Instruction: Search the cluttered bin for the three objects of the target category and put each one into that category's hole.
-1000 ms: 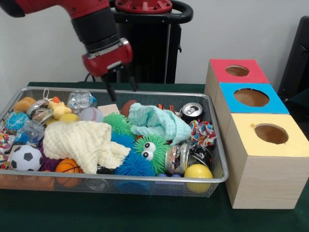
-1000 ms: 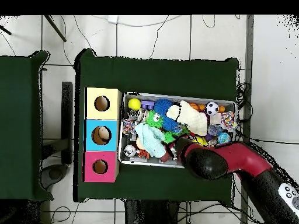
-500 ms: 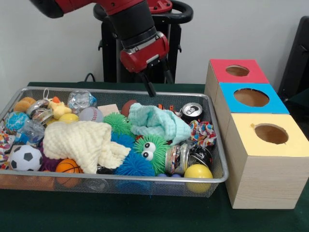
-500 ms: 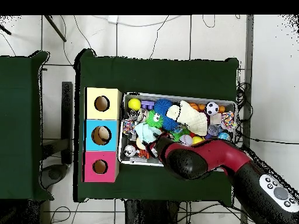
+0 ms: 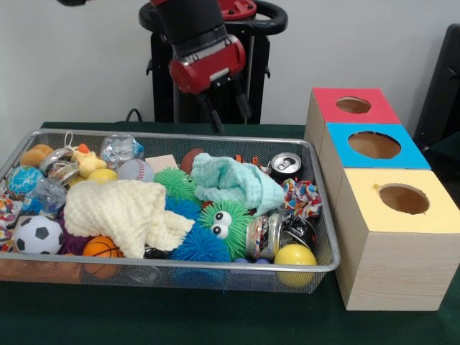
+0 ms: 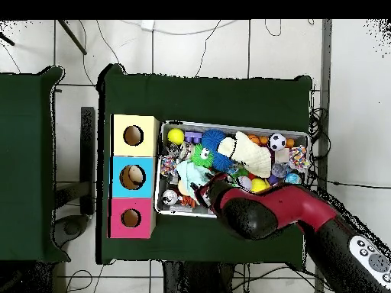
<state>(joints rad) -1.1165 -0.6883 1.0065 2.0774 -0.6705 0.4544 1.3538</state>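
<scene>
My gripper (image 5: 228,113) hangs open and empty above the far rim of the wire bin (image 5: 215,267), over a brown ball and a mint cloth (image 5: 230,180). In the overhead view the red arm (image 6: 252,214) covers the gripper and the bin's lower middle. The bin holds a cream cloth (image 5: 122,208), a green spiky toy with eyes (image 5: 226,224), a soda can (image 5: 285,164), crushed cans (image 5: 277,233), a yellow ball (image 5: 295,256), a soccer ball (image 5: 38,235) and a basketball (image 5: 100,248). Beside it stand the red box (image 5: 354,106), blue box (image 5: 374,145) and yellow box (image 5: 402,199), each with a round hole.
The boxes line the bin's right side in the front view and its left side in the overhead view, as yellow box (image 6: 134,135), blue box (image 6: 134,176) and red box (image 6: 130,218). A green cloth covers the table. A black stand rises behind the bin.
Over the last second my gripper swung right along the bin's far rim, then rose a little and drifted slightly left. It stays open. The objects in the bin have not moved.
</scene>
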